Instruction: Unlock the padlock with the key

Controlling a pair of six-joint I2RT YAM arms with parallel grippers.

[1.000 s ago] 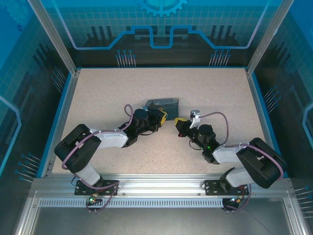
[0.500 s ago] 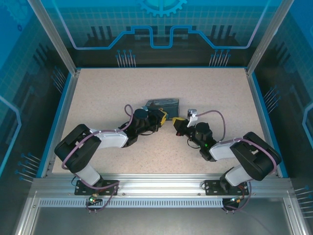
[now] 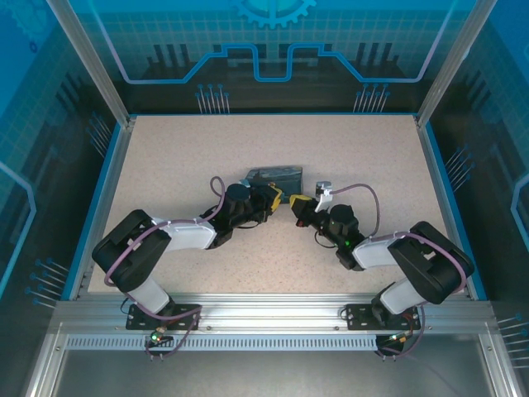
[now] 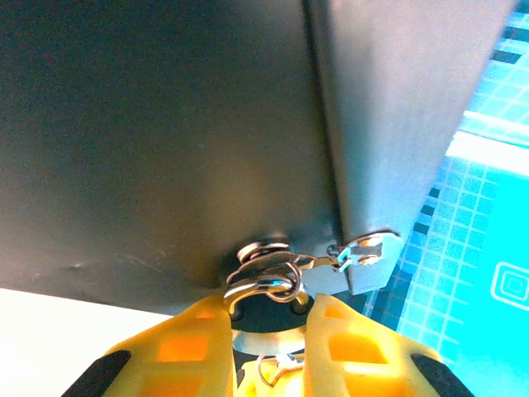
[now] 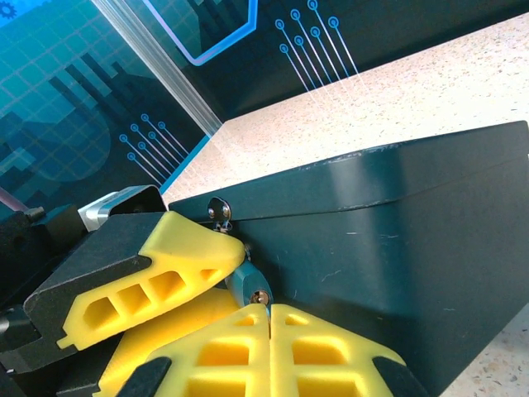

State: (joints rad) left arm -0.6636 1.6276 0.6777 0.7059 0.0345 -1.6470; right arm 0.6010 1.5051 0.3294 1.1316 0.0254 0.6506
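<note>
Hanging from metal hasp (image 4: 364, 252) at corner of dark box (image 3: 277, 175), lid closed, contents hidden: small bluish-silver padlock (image 5: 245, 285), shiny shackle (image 4: 264, 285) looped through. Left claw (image 4: 270, 318) narrow, yellow ribbed fingers (image 5: 157, 273) clamped either side of padlock. Right claw (image 5: 269, 324) pressed closed, thin dark key (image 5: 266, 308) pinched in seam, tip at round keyhole (image 5: 260, 295). Box smooth, matte, faintly scratched. Table (image 3: 182, 157) speckled beige.

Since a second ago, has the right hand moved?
Yes: the right hand has edged left, toward the dark box.
</note>
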